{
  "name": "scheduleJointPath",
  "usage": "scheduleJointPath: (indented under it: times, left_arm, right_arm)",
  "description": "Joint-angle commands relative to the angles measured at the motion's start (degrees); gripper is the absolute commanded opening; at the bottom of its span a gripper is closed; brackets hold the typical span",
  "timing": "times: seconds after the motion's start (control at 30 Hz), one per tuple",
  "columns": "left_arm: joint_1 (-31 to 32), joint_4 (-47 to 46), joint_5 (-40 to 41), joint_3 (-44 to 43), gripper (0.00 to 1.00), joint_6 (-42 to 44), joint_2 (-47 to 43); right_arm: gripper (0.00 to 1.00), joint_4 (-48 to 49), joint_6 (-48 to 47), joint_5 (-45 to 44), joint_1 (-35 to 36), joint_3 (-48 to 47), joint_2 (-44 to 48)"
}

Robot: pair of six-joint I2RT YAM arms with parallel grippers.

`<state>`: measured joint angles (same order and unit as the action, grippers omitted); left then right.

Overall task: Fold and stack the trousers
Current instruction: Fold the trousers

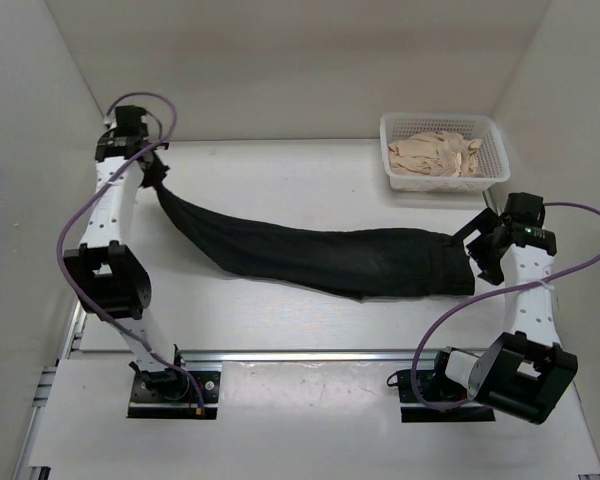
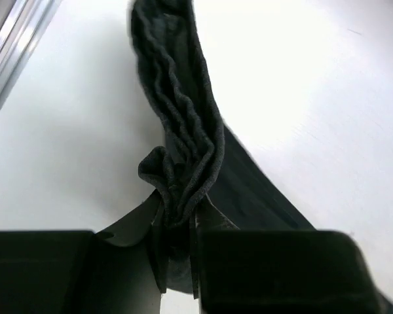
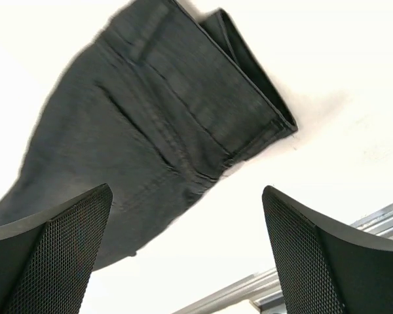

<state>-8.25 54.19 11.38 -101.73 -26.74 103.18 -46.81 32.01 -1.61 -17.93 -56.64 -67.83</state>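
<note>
Looking down from the top camera, I can hardly separate the left fingers from the dark cloth they hold; both are black and small there. The wrist camera shows it better: the left fingers are pinching a bunched, wrinkled end of the trousers, though the very tip of the cloth is lost between them and the arm's dark body blocks the bottom of that view. I cannot tell whether this end is one leg or two.

In the right wrist camera the trousers run out of the picture at its top and left edges, where the picture is blurred.

The trousers are plain black and soft. They stretch in a long, slightly sagging band across the table, the whole left part rising off it up to the left fingers. The wider end, with stitched seams and a doubled band along its edge, lies flat just beside the right fingers.

The right fingers are spread wide with nothing between them, hanging over that wide end and the bare table beside it.

Beyond the right fingers stands a white basket of beige cloth.
</note>
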Motion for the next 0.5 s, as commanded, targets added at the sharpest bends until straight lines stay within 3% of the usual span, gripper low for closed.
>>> scheduleJointPath:
  times: [0.0, 0.2, 0.33, 0.47]
  left_arm:
    - [9.61, 2.67, 4.26, -3.55, 0.10, 3.79, -7.11]
    - [27.47, 4.08, 6.29, -0.50, 0.10, 1.44, -11.15]
    - [41.69, 2.50, 7.69, 8.10, 0.10, -7.77, -11.86]
    - [49.55, -0.14, 9.37, 10.33, 0.10, -15.70, -6.17]
  right_arm:
    - [1.00, -3.64, -1.60, -0.95, 0.00, -4.26, 1.91]
    - [1.00, -3.64, -1.60, -0.33, 0.00, -5.94, 1.92]
    - [1.00, -3.64, -1.60, 0.20, 0.00, -5.32, 2.44]
    - [1.00, -3.64, -1.60, 0.73, 0.00, -4.18, 2.97]
